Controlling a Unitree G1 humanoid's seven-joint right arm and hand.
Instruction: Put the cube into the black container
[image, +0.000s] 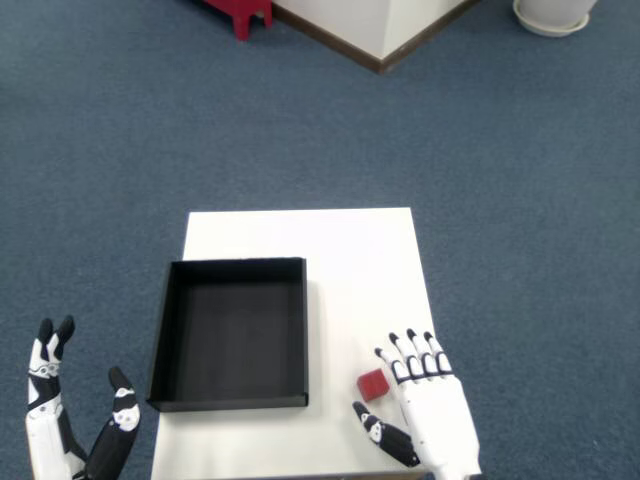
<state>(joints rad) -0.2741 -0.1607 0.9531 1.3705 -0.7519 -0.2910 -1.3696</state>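
Note:
A small red cube (373, 384) lies on the white table (350, 260), to the right of the black container's near right corner. The black container (230, 333) is a shallow square tray with nothing inside. My right hand (425, 410) is open at the table's near right edge, palm down, its fingers spread. The cube sits just left of the fingers and above the thumb (380, 435), apart from both. The left hand (75, 430) hovers off the table's left side, open.
Blue carpet surrounds the table. A red object (240, 12) and a white wall corner with brown skirting (380, 30) stand far ahead. A white round base (555, 15) is at the top right.

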